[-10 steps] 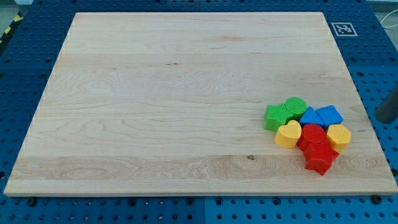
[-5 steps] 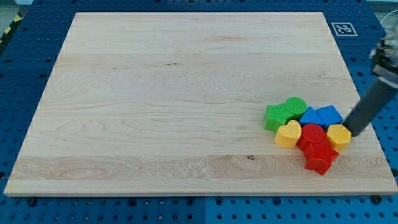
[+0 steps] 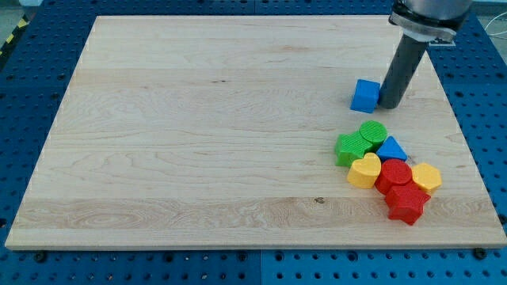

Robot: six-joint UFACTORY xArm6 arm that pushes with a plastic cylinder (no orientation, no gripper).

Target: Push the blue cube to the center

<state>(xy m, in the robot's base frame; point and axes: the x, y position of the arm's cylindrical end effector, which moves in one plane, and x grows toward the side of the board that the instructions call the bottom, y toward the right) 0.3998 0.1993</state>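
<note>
Rested my tip (image 3: 389, 105) on the wooden board (image 3: 198, 134), touching the right side of the blue cube (image 3: 364, 95). No jaws, only a bare rod. Cube just left of tip, near the board's upper right. Well below tip lay the cluster: green cylinder (image 3: 374, 132), blue triangular block (image 3: 390, 149), yellow heart (image 3: 365, 171), red blocks (image 3: 402, 194).

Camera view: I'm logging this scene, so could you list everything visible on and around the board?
Blue cube: 1, blue, upper right, apart from the cluster.
Green blocks: 2, green, cluster's left and top.
Blue block: 1, blue, cluster's top right.
Yellow blocks: 2, yellow, cluster's left and right.
Red blocks: 2, red, cluster's bottom.
Board: 1, wooden, on blue pegboard.
Marker tag: 1, black-white, beyond the board's top right corner.
My tip: 1, dark, beside the blue cube's right.
</note>
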